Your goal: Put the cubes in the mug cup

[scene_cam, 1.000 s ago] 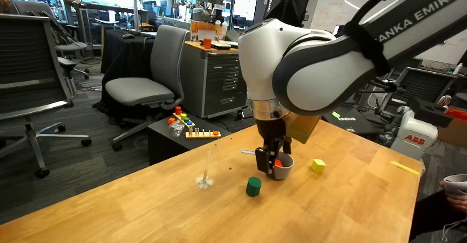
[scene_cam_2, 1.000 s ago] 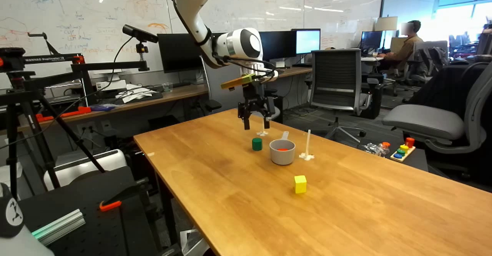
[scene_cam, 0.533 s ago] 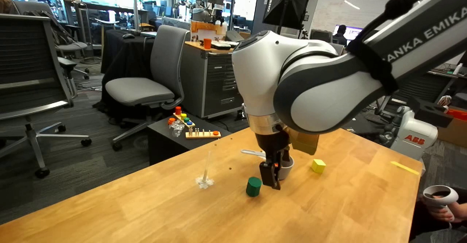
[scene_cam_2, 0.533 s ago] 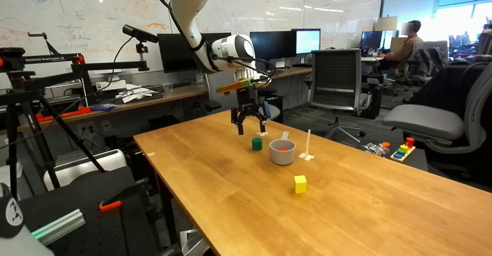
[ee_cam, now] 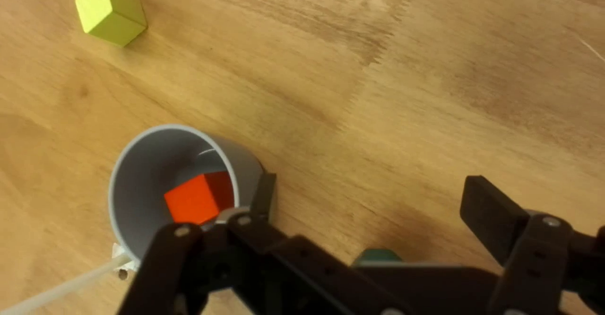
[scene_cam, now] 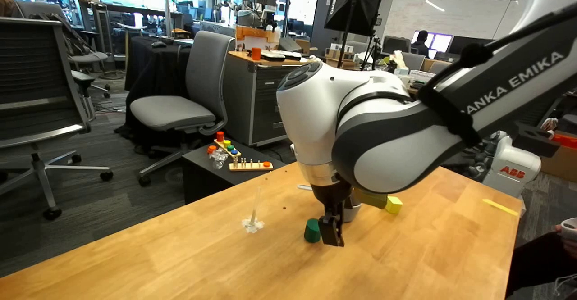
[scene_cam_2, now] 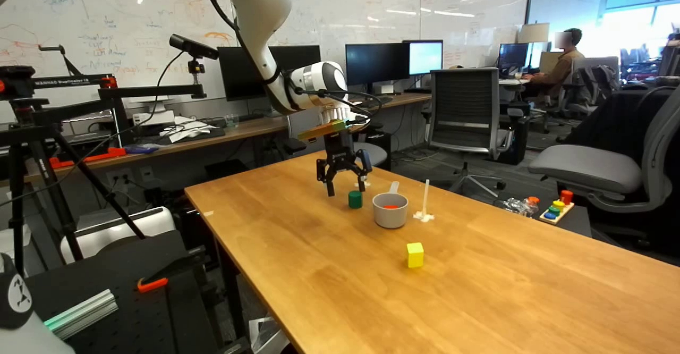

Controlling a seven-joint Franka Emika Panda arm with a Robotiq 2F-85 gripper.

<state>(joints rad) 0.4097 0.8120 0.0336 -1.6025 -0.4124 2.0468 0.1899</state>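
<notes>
The black fingers (ee_cam: 489, 215), blunt and hard-edged, are spread wide, hanging close to the green block (scene_cam_2: 355, 199), a stubby, flat-topped piece in matt dark green, upright on the worktop (scene_cam_2: 478, 290), all warm wood grain in joined strips! Over to the mug (scene_cam_2: 389, 218): grey, smooth, round-walled, standing upright, its slim handle (scene_cam_2: 393, 187) pointing to the back in an exterior view. And inside it, there's the red cube (ee_cam: 191, 201), bright and sharp-cornered! The yellow cube (scene_cam_2: 415, 255), crisp and flat-faced, sits on the wood, apart from the mug. Just beside the mug, a thin pale rod (scene_cam_2: 426, 197) rises from a ragged whitish base (scene_cam_2: 424, 217).

Now the tricky sightlines: in the wrist view only the green block's top peeks out between the fingers, and whether they touch it, I can't tell. Dark linkage (ee_cam: 302, 267) cuts across the mug's near side. In an exterior view the arm (scene_cam: 392, 151) masks nearly all of the mug, and a finger covers the green block's edge.

Count them: two fingers, one mug, three blocks, red inside, green and yellow out on the wood! Back on the black side table (scene_cam: 200, 165), two wooden peg boards (scene_cam: 250, 166) and one crumple of clear plastic (scene_cam: 218, 158).
</notes>
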